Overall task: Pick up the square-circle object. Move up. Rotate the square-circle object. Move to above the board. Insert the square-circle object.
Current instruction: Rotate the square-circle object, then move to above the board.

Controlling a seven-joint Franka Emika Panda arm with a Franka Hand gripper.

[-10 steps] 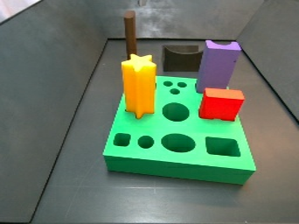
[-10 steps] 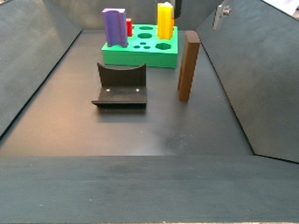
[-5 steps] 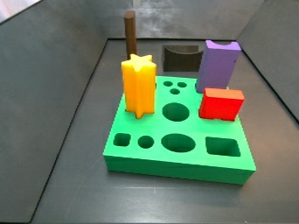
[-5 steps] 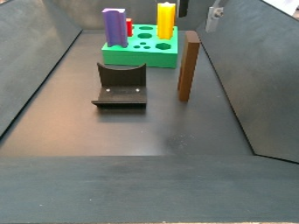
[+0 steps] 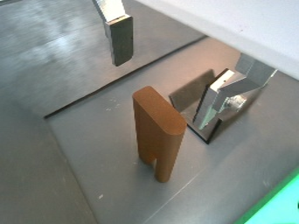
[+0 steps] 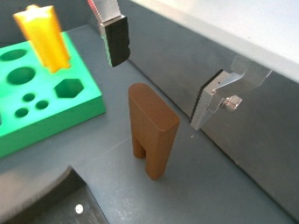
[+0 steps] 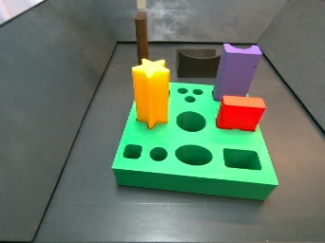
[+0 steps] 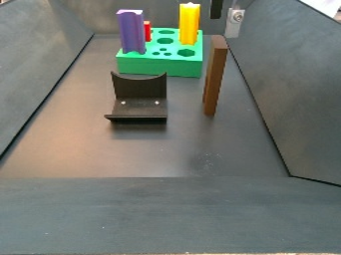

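The square-circle object (image 5: 159, 131) stands upright on its two prong legs on the dark table (image 8: 160, 159), free of any grip, between the fixture (image 8: 138, 97) and the side wall in a side view. The hand (image 6: 170, 66) hangs above it, wide open and holding nothing, its two fingers (image 6: 114, 39) set apart on either side of the block's top in both wrist views. Beyond it sits the board (image 7: 191, 152), carrying a yellow star (image 7: 150, 92), a purple block (image 7: 238, 69) and a red block (image 7: 240, 112).
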